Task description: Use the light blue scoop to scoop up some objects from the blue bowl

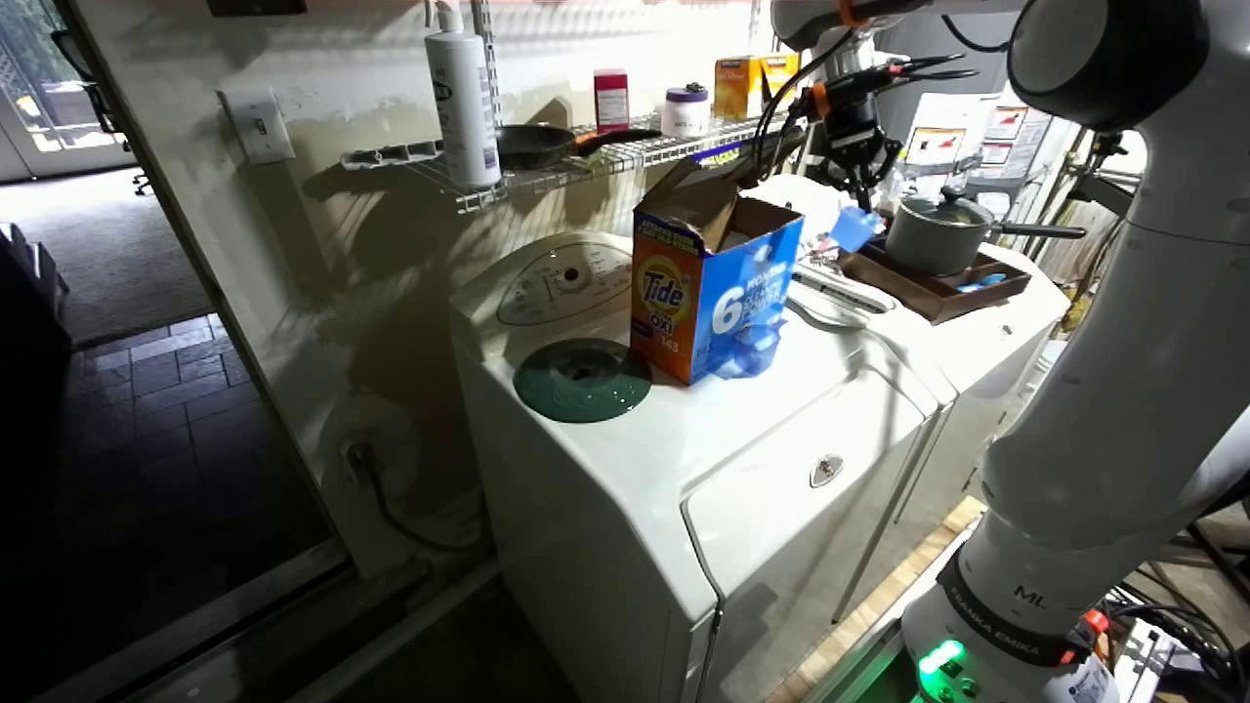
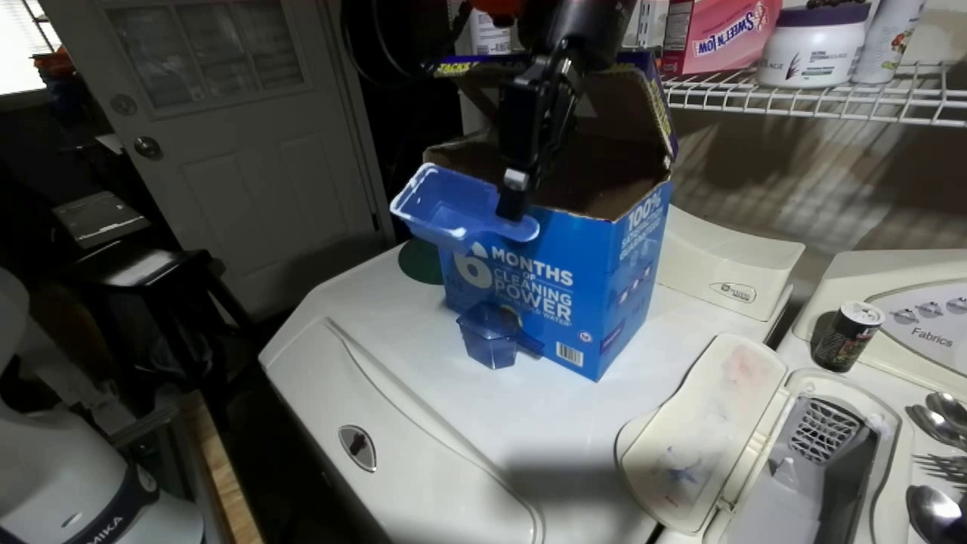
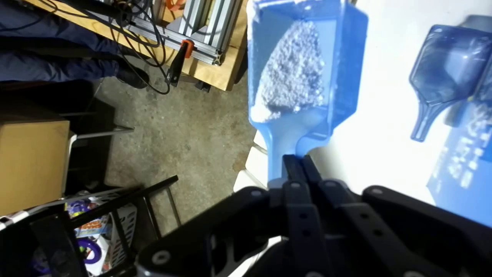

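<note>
My gripper [image 3: 299, 157] is shut on the handle of the light blue scoop [image 3: 282, 138]. Pale granular powder [image 3: 294, 69] lies in the scoop's cup. In both exterior views the gripper [image 2: 514, 204] holds the scoop [image 2: 453, 200] in the air above the white machine. It hangs outside the detergent box [image 1: 718, 293], on the side of the blue printed front. The blue bowl [image 1: 581, 381], looking dark green here, sits flat on the machine beside the box in an exterior view; elsewhere the box mostly covers this bowl [image 2: 420, 261]. Shadow hides the box's inside.
A darker see-through blue scoop [image 2: 491, 336] stands against the box front. The box flap stands up. Nearby are an open dispenser lid [image 2: 706, 431], a black can [image 2: 846, 336] and spoons [image 2: 937, 514]. A grey pot [image 1: 937, 234] stands on a brown tray [image 1: 933, 293]. A wire shelf [image 1: 625, 146] runs behind.
</note>
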Controlling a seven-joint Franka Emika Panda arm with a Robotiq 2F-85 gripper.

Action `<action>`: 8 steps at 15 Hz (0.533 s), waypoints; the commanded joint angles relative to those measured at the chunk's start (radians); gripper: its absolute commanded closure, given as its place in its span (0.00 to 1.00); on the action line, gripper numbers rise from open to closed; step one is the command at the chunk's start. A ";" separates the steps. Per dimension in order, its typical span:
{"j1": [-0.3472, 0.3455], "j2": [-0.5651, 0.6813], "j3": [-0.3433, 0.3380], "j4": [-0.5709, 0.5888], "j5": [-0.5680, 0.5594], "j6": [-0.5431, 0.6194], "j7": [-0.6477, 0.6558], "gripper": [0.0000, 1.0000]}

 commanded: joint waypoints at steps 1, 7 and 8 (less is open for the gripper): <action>0.022 -0.129 -0.004 -0.237 -0.084 0.113 0.027 0.99; 0.016 -0.214 0.005 -0.451 -0.156 0.282 0.067 0.99; 0.015 -0.225 0.007 -0.477 -0.165 0.302 0.068 0.99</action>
